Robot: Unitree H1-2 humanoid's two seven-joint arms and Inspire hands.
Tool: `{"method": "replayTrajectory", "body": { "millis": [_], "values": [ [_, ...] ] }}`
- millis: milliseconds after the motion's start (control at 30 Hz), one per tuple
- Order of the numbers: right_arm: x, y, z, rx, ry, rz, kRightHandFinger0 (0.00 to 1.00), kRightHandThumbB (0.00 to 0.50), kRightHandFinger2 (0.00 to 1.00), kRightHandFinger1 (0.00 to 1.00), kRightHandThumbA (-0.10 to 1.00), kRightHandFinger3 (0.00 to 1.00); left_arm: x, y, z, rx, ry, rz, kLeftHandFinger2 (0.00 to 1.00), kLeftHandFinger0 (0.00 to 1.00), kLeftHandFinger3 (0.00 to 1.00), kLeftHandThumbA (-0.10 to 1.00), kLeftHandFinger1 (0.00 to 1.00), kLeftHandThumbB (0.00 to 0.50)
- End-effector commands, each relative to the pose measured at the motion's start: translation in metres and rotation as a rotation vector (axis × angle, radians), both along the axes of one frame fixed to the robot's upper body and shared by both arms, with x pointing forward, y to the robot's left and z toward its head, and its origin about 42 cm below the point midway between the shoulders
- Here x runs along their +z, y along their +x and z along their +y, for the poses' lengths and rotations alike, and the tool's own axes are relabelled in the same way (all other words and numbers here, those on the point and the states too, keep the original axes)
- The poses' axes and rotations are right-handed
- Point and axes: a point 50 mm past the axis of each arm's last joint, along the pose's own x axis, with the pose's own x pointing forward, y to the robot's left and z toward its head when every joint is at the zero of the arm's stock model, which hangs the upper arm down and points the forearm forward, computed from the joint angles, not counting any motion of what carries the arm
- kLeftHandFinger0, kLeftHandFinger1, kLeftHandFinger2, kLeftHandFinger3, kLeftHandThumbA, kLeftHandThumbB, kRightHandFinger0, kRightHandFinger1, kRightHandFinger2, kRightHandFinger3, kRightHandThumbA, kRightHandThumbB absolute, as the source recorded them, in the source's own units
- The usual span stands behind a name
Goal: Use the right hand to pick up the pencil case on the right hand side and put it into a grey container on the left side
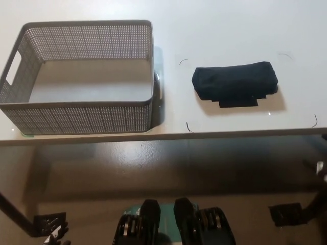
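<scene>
The dark navy pencil case [235, 81] lies flat on the right part of the white table [225, 30], with a black flap at its near side. The grey perforated container [76, 104] stands on the left part of the table and holds nothing. Only a sliver of my black right hand [321, 171] shows at the right picture edge, below the table's front edge and well apart from the pencil case. My white left hand [56, 236] barely peeks in at the bottom left, low beneath the table.
The table's front edge [163, 137] runs across the middle of the picture, with shadowed floor below it. Thin curved marks [188, 126] on the tabletop frame the area around the pencil case. The container has a handle cut-out [11, 69] in its left wall.
</scene>
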Motion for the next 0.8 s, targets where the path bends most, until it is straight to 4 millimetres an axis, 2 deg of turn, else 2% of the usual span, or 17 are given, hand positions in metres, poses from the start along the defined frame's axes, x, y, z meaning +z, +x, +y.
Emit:
{"method": "replayTrajectory", "body": {
  "millis": [0, 33, 67, 133, 167, 233, 300, 400, 467, 667, 767],
  "values": [
    [0.040, 0.025, -0.003, -0.035, -0.087, 0.020, 1.00, 0.500, 1.00, 1.00, 0.84, 1.00, 0.010, -0.003, 0.003, -0.048, 0.027, -0.055, 1.00, 1.00, 1.00, 1.00, 1.00, 0.310],
    [0.047, 0.039, -0.001, -0.035, -0.094, 0.021, 1.00, 0.484, 1.00, 1.00, 0.82, 1.00, 0.009, -0.005, 0.002, -0.047, 0.029, -0.047, 1.00, 1.00, 1.00, 1.00, 1.00, 0.322],
    [0.057, 0.055, 0.001, -0.004, -0.087, 0.049, 1.00, 0.499, 1.00, 1.00, 0.80, 1.00, 0.009, -0.005, 0.002, -0.055, 0.034, -0.044, 1.00, 1.00, 1.00, 1.00, 1.00, 0.328],
    [0.068, 0.073, 0.001, 0.038, -0.087, 0.089, 1.00, 0.500, 1.00, 1.00, 0.73, 1.00, 0.008, -0.006, 0.001, -0.056, 0.035, -0.044, 1.00, 1.00, 1.00, 1.00, 1.00, 0.333],
    [0.078, 0.090, 0.001, 0.045, -0.108, 0.114, 1.00, 0.500, 1.00, 1.00, 0.73, 1.00, 0.007, -0.006, 0.001, -0.058, 0.038, -0.047, 1.00, 1.00, 1.00, 1.00, 1.00, 0.324],
    [0.086, 0.104, 0.002, 0.042, -0.139, 0.133, 1.00, 0.500, 1.00, 1.00, 0.74, 1.00, 0.007, -0.006, 0.001, -0.061, 0.039, -0.053, 1.00, 1.00, 1.00, 1.00, 1.00, 0.315],
    [0.104, 0.130, 0.007, 0.033, -0.190, 0.164, 1.00, 0.500, 1.00, 1.00, 0.74, 1.00, 0.008, -0.007, 0.000, -0.063, 0.039, -0.051, 1.00, 1.00, 1.00, 1.00, 1.00, 0.315],
    [0.116, 0.151, 0.014, 0.024, -0.235, 0.189, 1.00, 0.500, 1.00, 1.00, 0.73, 1.00, 0.007, -0.008, 0.000, -0.061, 0.036, -0.049, 1.00, 1.00, 1.00, 1.00, 1.00, 0.317],
    [0.129, 0.174, 0.025, 0.004, -0.314, 0.211, 1.00, 0.500, 1.00, 1.00, 0.77, 1.00, 0.007, -0.009, -0.001, -0.061, 0.043, -0.050, 1.00, 1.00, 1.00, 1.00, 1.00, 0.322],
    [0.152, 0.217, 0.049, -0.009, -0.410, 0.291, 1.00, 0.500, 1.00, 1.00, 0.76, 1.00, 0.007, -0.007, -0.003, -0.065, 0.041, -0.060, 1.00, 1.00, 1.00, 1.00, 1.00, 0.312],
    [0.165, 0.241, 0.066, -0.012, -0.448, 0.341, 1.00, 0.500, 1.00, 1.00, 0.85, 1.00, 0.007, -0.006, -0.003, -0.068, 0.043, -0.061, 1.00, 1.00, 1.00, 1.00, 1.00, 0.327]
  ]
}}
